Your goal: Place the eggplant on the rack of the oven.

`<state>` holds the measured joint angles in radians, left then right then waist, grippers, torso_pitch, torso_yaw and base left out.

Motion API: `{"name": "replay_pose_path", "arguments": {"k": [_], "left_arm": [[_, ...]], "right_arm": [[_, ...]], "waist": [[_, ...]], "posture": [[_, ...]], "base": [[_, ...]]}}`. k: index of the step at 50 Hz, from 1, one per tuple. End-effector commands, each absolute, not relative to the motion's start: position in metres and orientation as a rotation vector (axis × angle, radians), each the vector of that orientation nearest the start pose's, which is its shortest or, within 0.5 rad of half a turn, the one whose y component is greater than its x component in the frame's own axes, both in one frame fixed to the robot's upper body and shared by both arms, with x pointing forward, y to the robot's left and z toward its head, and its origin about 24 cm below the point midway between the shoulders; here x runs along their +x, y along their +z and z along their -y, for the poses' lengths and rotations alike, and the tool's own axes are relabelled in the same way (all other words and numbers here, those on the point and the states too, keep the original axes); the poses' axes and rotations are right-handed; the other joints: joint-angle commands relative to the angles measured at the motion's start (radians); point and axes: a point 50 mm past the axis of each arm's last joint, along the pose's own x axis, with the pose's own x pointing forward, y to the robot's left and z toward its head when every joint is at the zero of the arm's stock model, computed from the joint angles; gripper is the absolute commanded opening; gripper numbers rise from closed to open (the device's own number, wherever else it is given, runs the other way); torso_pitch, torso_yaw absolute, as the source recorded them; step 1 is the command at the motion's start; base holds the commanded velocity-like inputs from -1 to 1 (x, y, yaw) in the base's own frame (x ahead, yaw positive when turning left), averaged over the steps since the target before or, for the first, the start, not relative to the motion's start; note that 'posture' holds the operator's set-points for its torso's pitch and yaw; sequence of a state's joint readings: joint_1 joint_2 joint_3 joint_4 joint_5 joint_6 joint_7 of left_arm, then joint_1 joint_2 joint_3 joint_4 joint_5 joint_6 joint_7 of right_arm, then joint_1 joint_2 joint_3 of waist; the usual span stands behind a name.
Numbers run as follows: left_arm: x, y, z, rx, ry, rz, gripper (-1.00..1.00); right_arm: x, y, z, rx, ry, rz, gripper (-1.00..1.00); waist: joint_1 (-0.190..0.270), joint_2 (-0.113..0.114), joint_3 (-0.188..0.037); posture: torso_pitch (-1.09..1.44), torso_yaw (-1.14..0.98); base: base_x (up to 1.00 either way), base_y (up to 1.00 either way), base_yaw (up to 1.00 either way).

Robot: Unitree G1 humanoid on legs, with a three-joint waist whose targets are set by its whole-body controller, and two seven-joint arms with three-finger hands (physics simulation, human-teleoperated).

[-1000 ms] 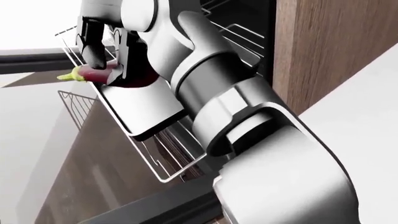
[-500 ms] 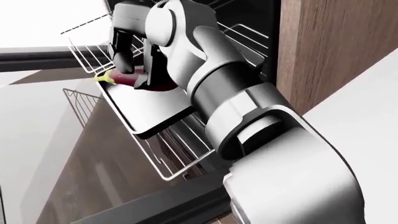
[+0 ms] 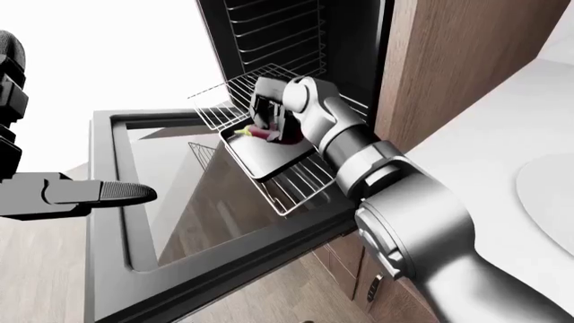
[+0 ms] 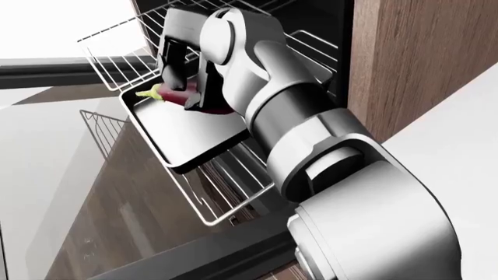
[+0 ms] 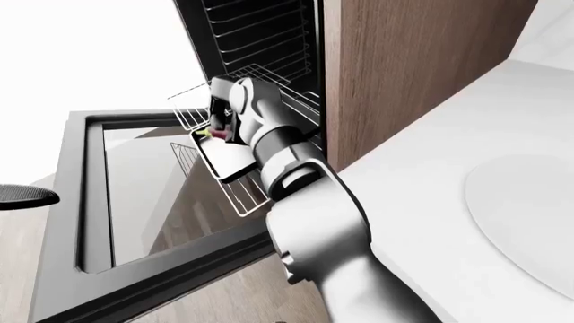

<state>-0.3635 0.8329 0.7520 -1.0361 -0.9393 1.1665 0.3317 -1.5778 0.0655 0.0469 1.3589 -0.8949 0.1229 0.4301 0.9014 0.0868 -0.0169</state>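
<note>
Count, eye views and head view together:
- Eggplant: 1, purple with a green stem end.
- Baking tray: 1.
- Pulled-out wire rack: 1; further rack levels inside the oven, number not clear.
- Oven door: 1, open.
- Hands: 2, the right hand and the left hand.
- Worktop: 1.

1. The eggplant is mostly covered by the right hand; only its green stem end and a dark strip show.
2. Past the eggplant, the rack is partly hidden by the arm.
3. Left of the eggplant, the left hand is cut by the left-eye view's edge.
</note>
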Motion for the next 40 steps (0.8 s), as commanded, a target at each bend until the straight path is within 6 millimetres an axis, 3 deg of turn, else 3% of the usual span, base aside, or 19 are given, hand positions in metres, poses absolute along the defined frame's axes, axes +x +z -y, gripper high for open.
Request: {"name": "replay_pose_path", "arguments": {"k": [1, 13, 19, 26, 27, 40], "left_arm": [[0.163, 0.312, -0.232, 0.362, 0.226, 0.484, 1.00], [0.163, 0.310, -0.232, 0.362, 0.226, 0.481, 1.00], [0.163, 0.311, -0.232, 0.364, 0.227, 0.483, 1.00], [0.161, 0.313, -0.234, 0.365, 0.231, 0.486, 1.00], [0.161, 0.313, -0.234, 0.365, 0.233, 0.487, 1.00], [0.159, 0.314, -0.236, 0.366, 0.237, 0.488, 1.00]], "right_arm": [[0.406, 0.272, -0.011, -1.223, 0.539, 0.079, -1.00], [0.405, 0.273, -0.012, -1.221, 0.540, 0.065, -0.96], [0.405, 0.271, -0.012, -1.224, 0.545, 0.060, -0.69], [0.405, 0.270, -0.012, -1.231, 0.553, 0.045, -0.69], [0.409, 0.254, -0.004, -1.244, 0.557, 0.038, -0.68], [0.410, 0.248, -0.003, -1.230, 0.561, 0.028, -0.69]], "waist": [[0.001, 0.003, -0.025], [0.002, 0.002, -0.025], [0.003, 0.002, -0.025], [0.002, 0.003, -0.025], [0.002, 0.003, -0.025], [0.001, 0.003, -0.024]], "posture": [[-0.03, 0.98], [-0.03, 0.98], [-0.03, 0.98], [-0.03, 0.98], [-0.03, 0.98], [-0.03, 0.98]], "base": [[0.00, 0.00, 0.00], [0.00, 0.00, 0.00], [0.00, 0.00, 0.00], [0.00, 0.00, 0.00], [0.00, 0.00, 0.00], [0.00, 0.00, 0.00]]}}
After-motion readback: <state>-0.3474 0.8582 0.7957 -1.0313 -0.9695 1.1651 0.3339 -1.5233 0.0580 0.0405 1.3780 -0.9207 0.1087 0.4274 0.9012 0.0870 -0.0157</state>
